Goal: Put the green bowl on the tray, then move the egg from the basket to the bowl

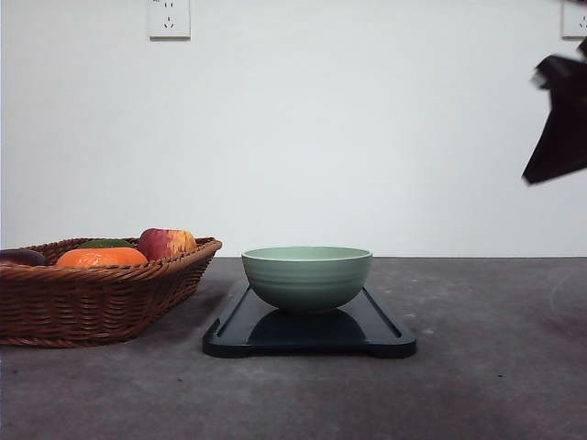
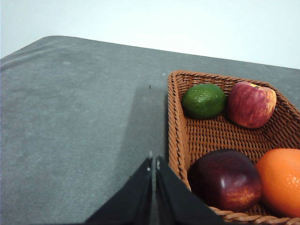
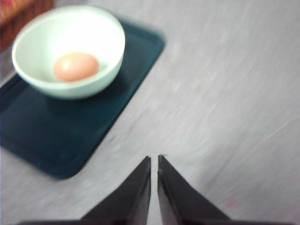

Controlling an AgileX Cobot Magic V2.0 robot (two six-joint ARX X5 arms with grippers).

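Note:
The green bowl stands on the dark tray at the table's middle. In the right wrist view a tan egg lies inside the bowl on the tray. My right gripper is shut and empty, raised over bare table to the right of the tray; it shows blurred high at the right edge of the front view. My left gripper is shut and empty, just outside the rim of the wicker basket, which sits at the left.
The basket holds a green lime, a red apple, a dark red fruit and an orange. Grey table surface stretches around the tray. A white wall with sockets stands behind.

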